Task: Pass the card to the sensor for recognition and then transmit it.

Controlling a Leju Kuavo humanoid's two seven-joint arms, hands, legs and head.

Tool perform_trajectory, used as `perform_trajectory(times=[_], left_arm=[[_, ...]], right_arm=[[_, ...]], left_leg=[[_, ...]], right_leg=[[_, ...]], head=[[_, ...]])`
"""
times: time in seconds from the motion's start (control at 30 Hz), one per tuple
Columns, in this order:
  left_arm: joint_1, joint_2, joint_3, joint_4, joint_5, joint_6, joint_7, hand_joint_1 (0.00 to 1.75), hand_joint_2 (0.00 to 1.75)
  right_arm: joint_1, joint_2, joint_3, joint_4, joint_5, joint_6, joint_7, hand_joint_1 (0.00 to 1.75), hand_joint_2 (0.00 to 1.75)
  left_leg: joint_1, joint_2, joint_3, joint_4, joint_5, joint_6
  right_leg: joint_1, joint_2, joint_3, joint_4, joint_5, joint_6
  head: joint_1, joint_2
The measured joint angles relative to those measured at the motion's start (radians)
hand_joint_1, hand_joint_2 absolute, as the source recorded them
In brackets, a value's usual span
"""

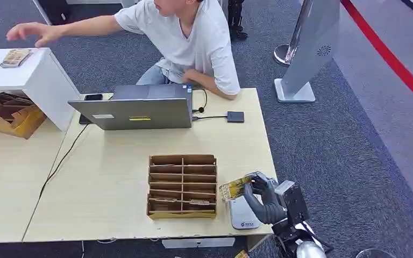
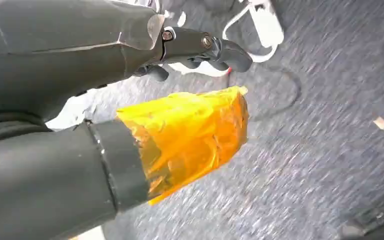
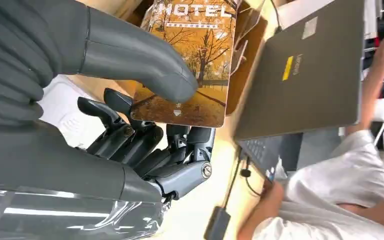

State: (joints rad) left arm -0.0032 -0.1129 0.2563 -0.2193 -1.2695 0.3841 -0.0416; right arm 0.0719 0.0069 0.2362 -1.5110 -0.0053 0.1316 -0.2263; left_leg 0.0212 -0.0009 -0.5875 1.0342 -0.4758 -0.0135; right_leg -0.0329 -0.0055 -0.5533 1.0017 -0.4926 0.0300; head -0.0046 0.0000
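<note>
A card [image 1: 235, 187] with an autumn-tree picture and the word HOTEL [image 3: 195, 65] is pinched between the thumb and fingers of my right hand [image 1: 266, 201]. The hand hovers at the table's front right corner, just over a flat pale grey sensor pad [image 1: 243, 215]. In the right wrist view the thumb [image 3: 145, 57] presses on the card's face and the dark fingers [image 3: 145, 145] lie under it. My left hand [image 2: 130, 100] hangs over grey carpet, its thumb wrapped in yellow tape [image 2: 190, 135], holding nothing.
A cardboard slotted card rack [image 1: 182, 185] stands left of the sensor. Behind it are an open laptop [image 1: 140, 113], a small black box on a cable [image 1: 235, 116] and a seated person [image 1: 193, 43] reaching toward a white stand [image 1: 32, 80]. A grey kiosk [image 1: 309, 48] stands on the carpet.
</note>
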Motion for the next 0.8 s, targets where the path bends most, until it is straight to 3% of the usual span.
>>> perform_trajectory(times=[0.47, 0.8], left_arm=[[-0.002, -0.011, -0.037, 0.000, -0.008, 0.011, -0.003, 0.00, 0.00], [-0.002, -0.011, -0.037, 0.000, -0.010, 0.011, -0.003, 0.00, 0.00]], right_arm=[[0.023, -0.018, -0.012, 0.037, 0.015, -0.054, 0.087, 1.75, 1.75], [0.035, -0.031, -0.012, 0.039, 0.024, -0.072, 0.111, 1.75, 1.75]], left_leg=[[0.000, 0.001, 0.000, 0.000, 0.000, 0.000], [0.000, 0.001, 0.000, 0.000, 0.000, 0.000]], right_leg=[[0.000, 0.001, 0.000, 0.000, 0.000, 0.000], [0.000, 0.001, 0.000, 0.000, 0.000, 0.000]], head=[[0.000, 0.000], [0.000, 0.000]])
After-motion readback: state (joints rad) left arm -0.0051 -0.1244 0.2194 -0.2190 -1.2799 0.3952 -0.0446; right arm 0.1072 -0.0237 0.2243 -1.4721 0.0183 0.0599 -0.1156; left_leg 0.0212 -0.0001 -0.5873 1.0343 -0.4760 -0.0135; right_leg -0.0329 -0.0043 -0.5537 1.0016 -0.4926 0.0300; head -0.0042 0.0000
